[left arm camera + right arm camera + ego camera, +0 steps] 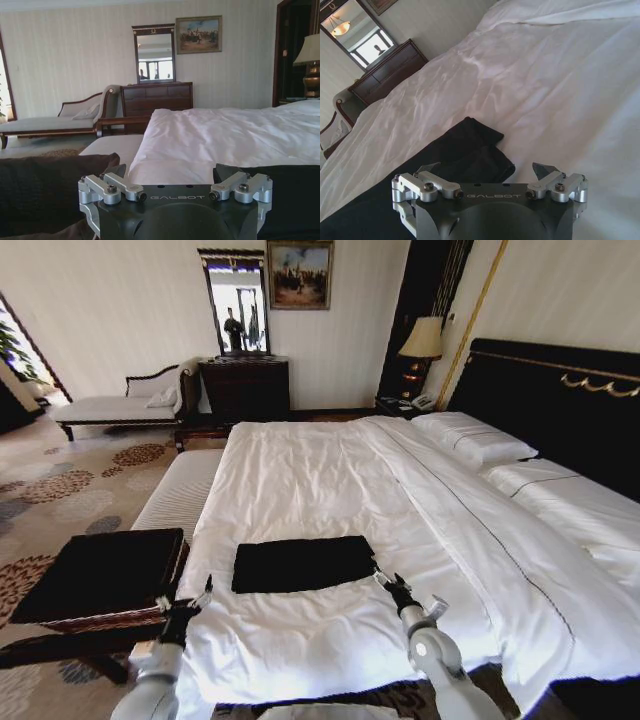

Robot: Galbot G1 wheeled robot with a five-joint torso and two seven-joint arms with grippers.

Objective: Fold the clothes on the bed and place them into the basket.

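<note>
T-shirt (303,563) folded into flat black rectangle, lying on bed (330,480) near foot edge. Right gripper (384,581) just off shirt's right corner, fingers spread wide, holding nothing; whether tip touches fabric, cannot tell. Left gripper (186,602) beside shirt's left end at bed edge, fingers parted, empty. Open white duvet beyond shirt toward pillows. Basket (100,575), black top, left of shirt, beside bed.
</note>
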